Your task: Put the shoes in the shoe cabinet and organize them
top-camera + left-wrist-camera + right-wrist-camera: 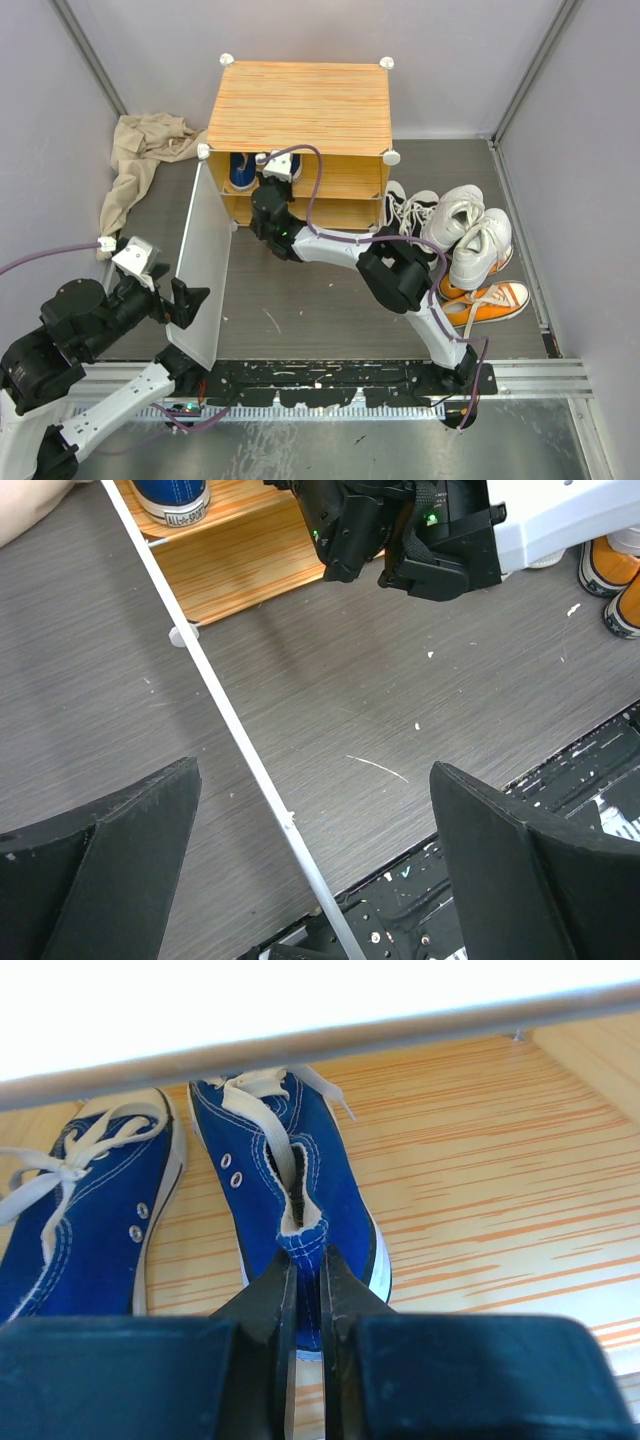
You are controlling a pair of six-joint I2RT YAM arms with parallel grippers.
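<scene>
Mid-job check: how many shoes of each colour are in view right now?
blue canvas sneakers: 2, both in the orange striped wood-grain cabinet
white sneakers: 2
black high-tops with white laces: 2
orange sneakers with white laces: 2, one partly under the white ones
Total: 8 shoes

The top external view looks down from above and behind the arm bases, taking in the whole tabletop (330, 310) and shoe cabinet (300, 105). The left wrist view faces down, near the open door (232, 723). The right wrist view sits close inside the cabinet; all three views share the blue shoes (290, 1190).
</scene>
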